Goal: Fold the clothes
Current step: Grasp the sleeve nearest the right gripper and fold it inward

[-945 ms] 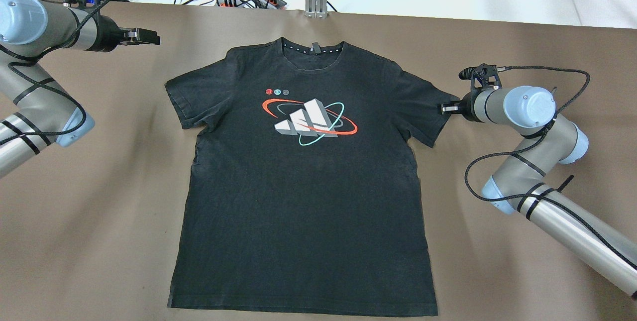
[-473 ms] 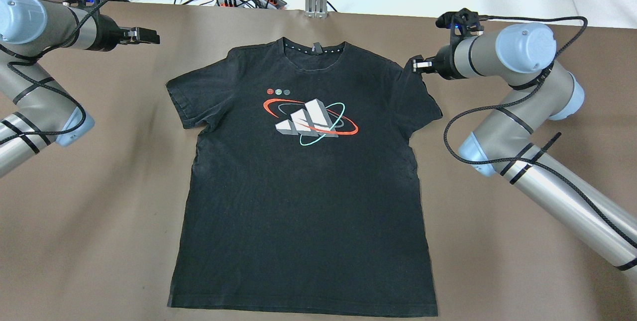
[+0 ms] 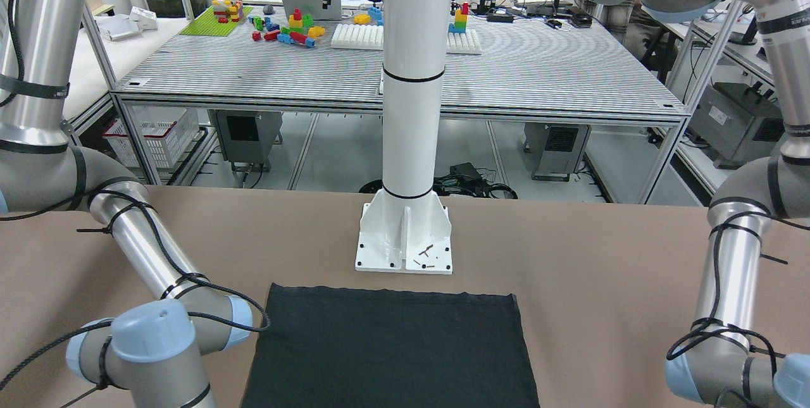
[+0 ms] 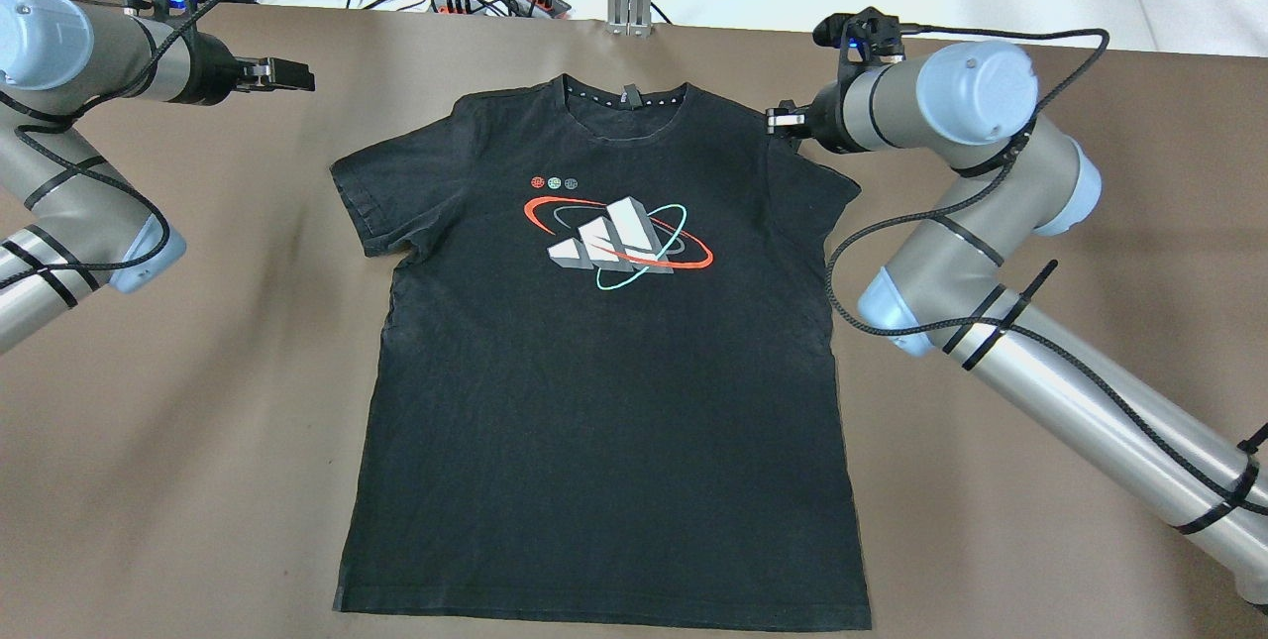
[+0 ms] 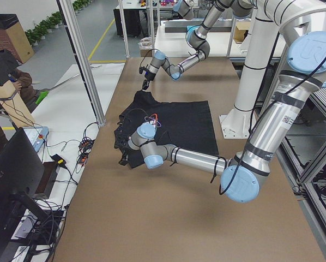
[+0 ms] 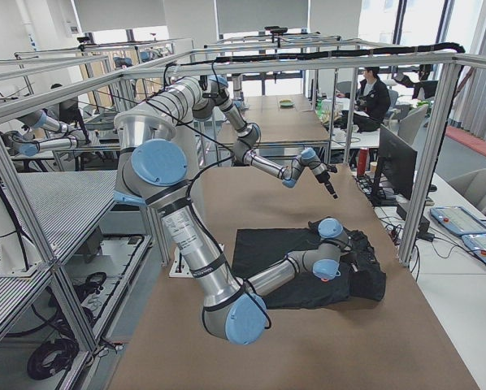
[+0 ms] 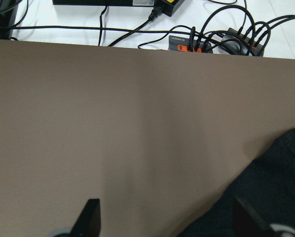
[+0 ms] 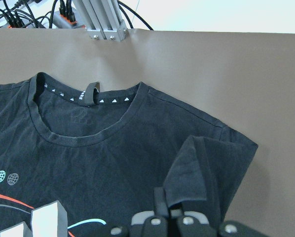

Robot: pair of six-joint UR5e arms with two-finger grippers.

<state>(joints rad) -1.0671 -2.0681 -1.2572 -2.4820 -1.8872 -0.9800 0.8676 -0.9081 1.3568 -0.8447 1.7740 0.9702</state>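
t-shirt (image 4: 594, 401) — matt black soft cloth, a bit faded, smooth print. Bench (image 4: 198, 421) cover matt brown, smooth. Arm tubes (image 4: 1109, 431) brushed metal — joint caps (image 4: 976, 89) pale-blue plastic. Pillar (image 3: 411, 111) glossy white.

Logged colours: black T-shirt (image 4: 604, 421) on plain brown table cover (image 4: 198, 441).
Saw chest print (image 4: 616, 243) of white-grey bars, red-orange and teal rings, plus red, teal and grey dots; white triangles along collar tape (image 8: 68, 97). Noted silver arms (image 4: 1085, 396) with pale blue joint caps (image 4: 976, 92), white pillar (image 3: 411, 111).
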